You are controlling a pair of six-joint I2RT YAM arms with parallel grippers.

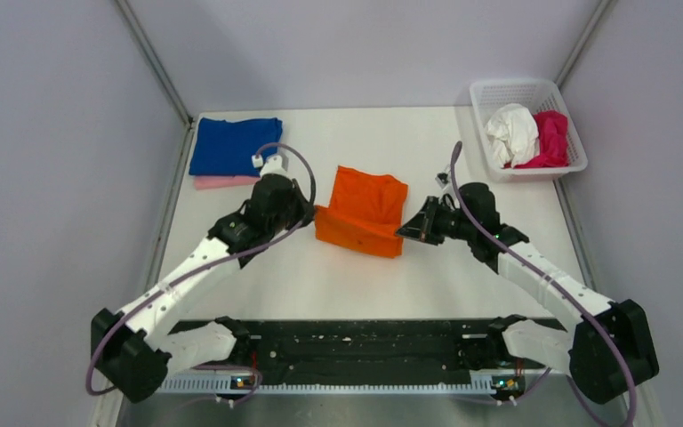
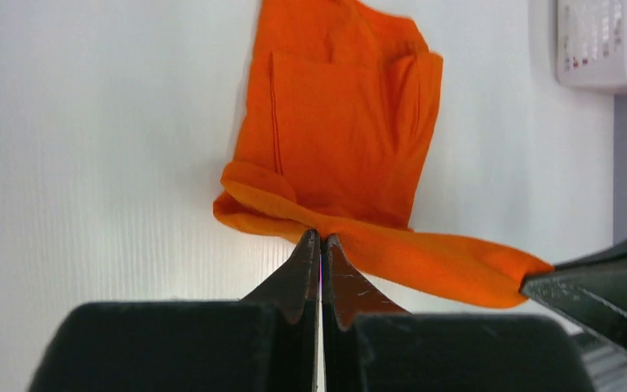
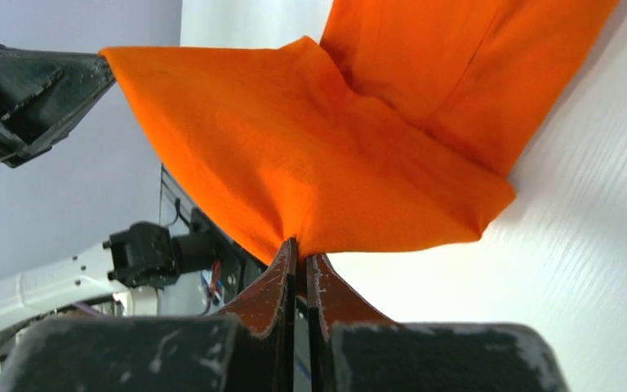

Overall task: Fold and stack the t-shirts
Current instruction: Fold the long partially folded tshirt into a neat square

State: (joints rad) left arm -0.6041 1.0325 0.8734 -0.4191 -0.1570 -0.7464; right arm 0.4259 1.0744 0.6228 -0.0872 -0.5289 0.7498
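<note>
The orange shirt (image 1: 362, 212) lies mid-frame, its near edge lifted; the left gripper (image 1: 316, 216) and right gripper (image 1: 402, 231) each clamp a corner of it; they should probably carry that edge level and together over the far hem, cloth taut; the table (image 1: 365, 285) is white, matte; pale walls enclose it.

The orange shirt (image 3: 326, 147) is soft, matt cloth with a fine fuzzy nap. The right gripper (image 3: 300, 249) has matt black fingers (image 3: 265, 298), scratched and dusted pale; the left gripper (image 2: 320, 238) looks equally scuffed. Under both, the table (image 2: 90, 163) is white, smooth and faintly ribbed, with a dull sheen. Beyond the right gripper, the basket (image 1: 525, 89) is white plastic lattice. Beyond the left gripper, the blue shirt (image 1: 231, 142) is matt cloth.
</note>
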